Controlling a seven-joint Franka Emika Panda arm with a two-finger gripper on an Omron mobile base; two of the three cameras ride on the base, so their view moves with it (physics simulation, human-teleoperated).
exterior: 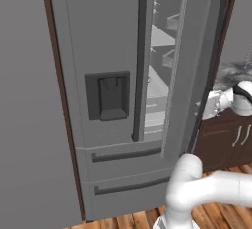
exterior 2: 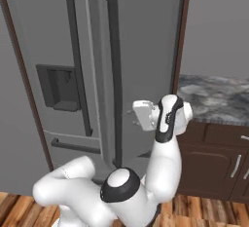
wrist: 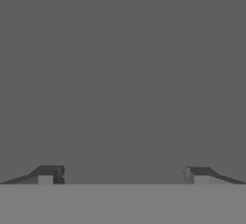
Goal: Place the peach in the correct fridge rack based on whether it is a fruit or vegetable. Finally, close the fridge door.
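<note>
door (exterior: 184,71): right one nearly shut, narrow gap left; racks (exterior: 161,36) seen thru it
claw (wrist: 123,175): wide, empty, pressed near door's outer face
peach: can't see; prob. inside
left: finish closing

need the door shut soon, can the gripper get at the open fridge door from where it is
Probably yes. The gripper, fingers spread and empty, sits right at the outer face of the right fridge door, which stands ajar. Nothing lies between them, so a push looks feasible.
</note>
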